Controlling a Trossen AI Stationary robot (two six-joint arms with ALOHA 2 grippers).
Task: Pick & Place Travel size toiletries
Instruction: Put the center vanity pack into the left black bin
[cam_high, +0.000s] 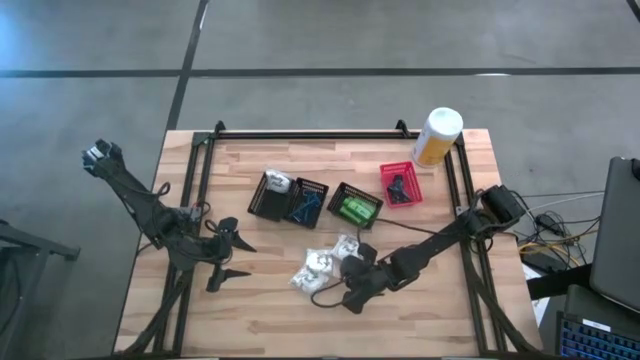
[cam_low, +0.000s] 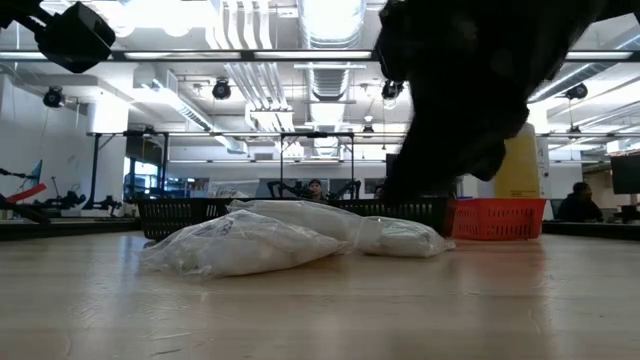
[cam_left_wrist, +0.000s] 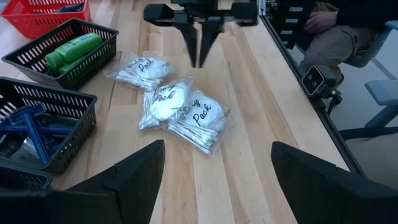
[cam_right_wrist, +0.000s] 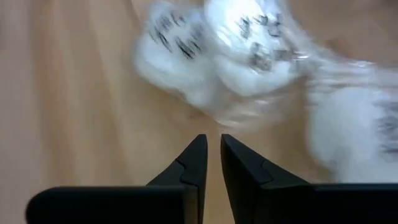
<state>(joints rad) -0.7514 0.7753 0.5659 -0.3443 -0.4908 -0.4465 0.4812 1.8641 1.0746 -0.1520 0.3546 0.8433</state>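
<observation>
Three white clear-wrapped vanity packs (cam_high: 322, 262) lie loose on the wooden table (cam_high: 260, 320), clustered at about 6 o'clock from the row of mesh baskets. The rest is already binned: bright green bottles in the black mesh basket (cam_high: 355, 206), a white pack in the leftmost black basket (cam_high: 270, 192), dark items in the red mesh basket (cam_high: 400, 185).

Right gripper (cam_high: 352, 294) sits low, at 4 o'clock of the cluster, fingers nearly closed with only a thin slit between them, holding nothing. Right wrist view shows the tips just short of the packs (cam_right_wrist: 249, 50).

Left gripper (cam_high: 232, 255) waits well apart at 9 o'clock of the cluster, fingers spread, empty.

Judgement: step in hand is the pick approach. To do it well:
- spread the fingers before advancing; a closed tip will only shove the soft film.
- take the nearest pack alone, since the wrappers overlap and could drag a neighbour.
- pinch across the bulge, not the loose film edge.
- lift straight up before swinging to 12 o'clock toward a basket.
</observation>
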